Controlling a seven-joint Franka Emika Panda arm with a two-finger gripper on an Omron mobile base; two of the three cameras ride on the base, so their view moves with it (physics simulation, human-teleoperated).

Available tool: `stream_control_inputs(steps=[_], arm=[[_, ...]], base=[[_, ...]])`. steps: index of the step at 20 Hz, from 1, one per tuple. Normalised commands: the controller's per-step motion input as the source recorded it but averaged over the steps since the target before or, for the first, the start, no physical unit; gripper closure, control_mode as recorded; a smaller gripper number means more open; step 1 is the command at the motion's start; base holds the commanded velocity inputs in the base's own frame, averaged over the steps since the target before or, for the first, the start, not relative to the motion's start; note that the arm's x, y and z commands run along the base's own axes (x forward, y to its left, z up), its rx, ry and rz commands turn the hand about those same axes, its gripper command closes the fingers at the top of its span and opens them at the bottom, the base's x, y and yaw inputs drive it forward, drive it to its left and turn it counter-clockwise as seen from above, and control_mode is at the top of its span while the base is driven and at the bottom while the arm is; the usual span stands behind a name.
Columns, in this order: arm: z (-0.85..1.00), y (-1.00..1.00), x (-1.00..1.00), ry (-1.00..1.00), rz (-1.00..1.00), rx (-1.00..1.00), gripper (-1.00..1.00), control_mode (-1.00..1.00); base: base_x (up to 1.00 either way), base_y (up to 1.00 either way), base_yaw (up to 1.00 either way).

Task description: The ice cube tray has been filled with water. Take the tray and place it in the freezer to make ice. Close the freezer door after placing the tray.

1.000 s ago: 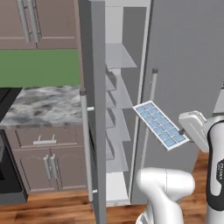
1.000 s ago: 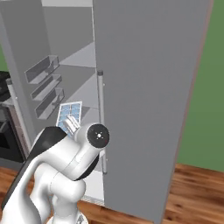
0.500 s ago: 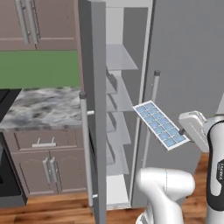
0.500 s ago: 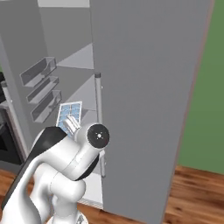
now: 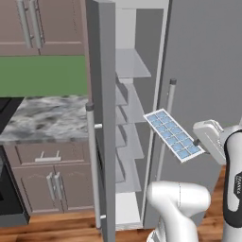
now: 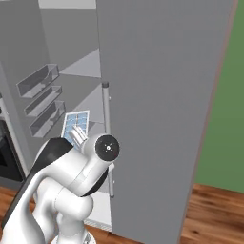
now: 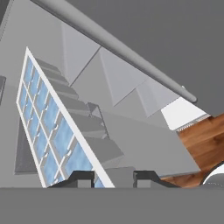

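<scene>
The hand [image 7: 113, 177] has the ice cube tray [image 5: 173, 135] pinched by one short end, its two dark fingertips [image 7: 81, 178] drawn in narrow on the white rim. In the left base view the tray hangs in the air in front of the open freezer [image 5: 134, 127], tilted, its far end reaching toward 10 o'clock from the hand at the right edge. It touches no shelf. The water [image 5: 169, 133] shows as pale blue squares across the whole grid.

From the hand view the tray [image 7: 51, 127] runs up toward 11 o'clock, with the stacked pale grey shelves [image 7: 87, 127] of the freezer behind it and a long grey bar handle [image 7: 118, 50] crossing the top from 10 to 3 o'clock. A patch of wooden floor [image 7: 199, 140] shows at 4 o'clock.

The freezer door [image 5: 101, 118] stands swung wide open at the left of the compartment, edge-on to the left base camera. At 9 o'clock from it lies the marble bench [image 5: 45, 118] over brown cabinets [image 5: 47, 184]. In the right base view the tray [image 6: 75, 125] peeks out above the arm's white elbow, just left of the wider fridge door [image 6: 162, 105]
</scene>
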Motion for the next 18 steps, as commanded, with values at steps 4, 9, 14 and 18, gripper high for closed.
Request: stream_control_inputs(steps=[4, 9, 14, 18], arm=[[0.00, 0.00, 0.00, 0.00, 0.00, 0.00, 1.00, 1.00], [0.00, 0.00, 0.00, 0.00, 0.00, 0.00, 1.00, 1.00], [0.00, 0.00, 0.00, 0.00, 0.00, 0.00, 1.00, 1.00], [0.00, 0.00, 0.00, 0.00, 0.00, 0.00, 1.00, 1.00]], base=[[0.32, 0.27, 0.00], [0.29, 0.38, 0.00], [0.34, 0.46, 0.00], [0.36, 0.35, 0.00]])
